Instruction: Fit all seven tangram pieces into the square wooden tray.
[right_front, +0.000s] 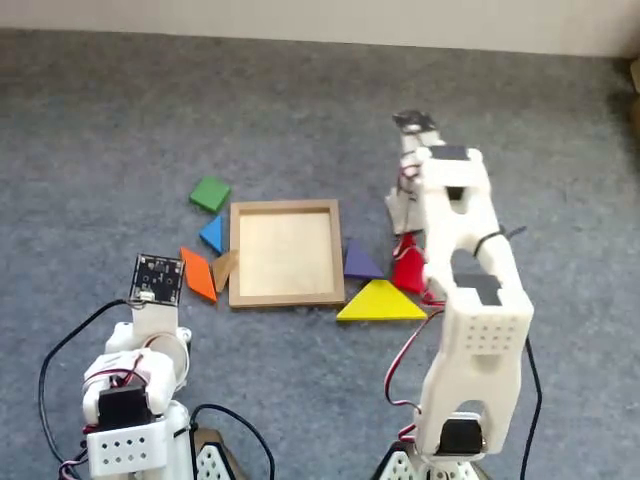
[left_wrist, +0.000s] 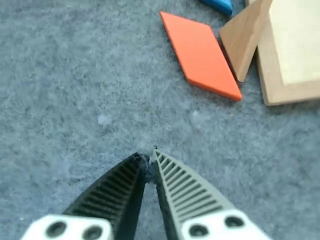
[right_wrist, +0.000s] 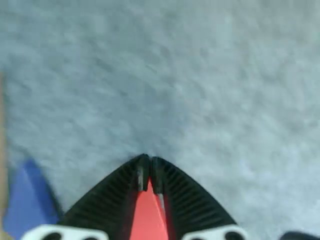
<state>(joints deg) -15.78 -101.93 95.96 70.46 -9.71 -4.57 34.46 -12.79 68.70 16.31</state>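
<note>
The square wooden tray (right_front: 285, 297) lies with nothing in it. To one side of it are a green square (right_front: 210, 193), a blue triangle (right_front: 212, 233), an orange parallelogram (right_front: 198, 273) and a wooden triangle (right_front: 224, 268). On the other side lie a purple triangle (right_front: 360, 260) and a yellow triangle (right_front: 380, 302). My right gripper (right_wrist: 148, 165) is shut on the red triangle (right_wrist: 150, 212), held over the carpet beside the purple triangle (right_wrist: 27, 200). My left gripper (left_wrist: 151, 157) is shut on nothing, low over the carpet a short way from the orange parallelogram (left_wrist: 200, 55) and the wooden triangle (left_wrist: 245, 40).
Grey carpet covers the whole work area. The left arm (right_front: 150, 330) stands near the front left, the right arm (right_front: 465, 250) stretches along the tray's right side. A tray corner (left_wrist: 272, 90) shows in the left wrist view. Open carpet lies beyond the tray.
</note>
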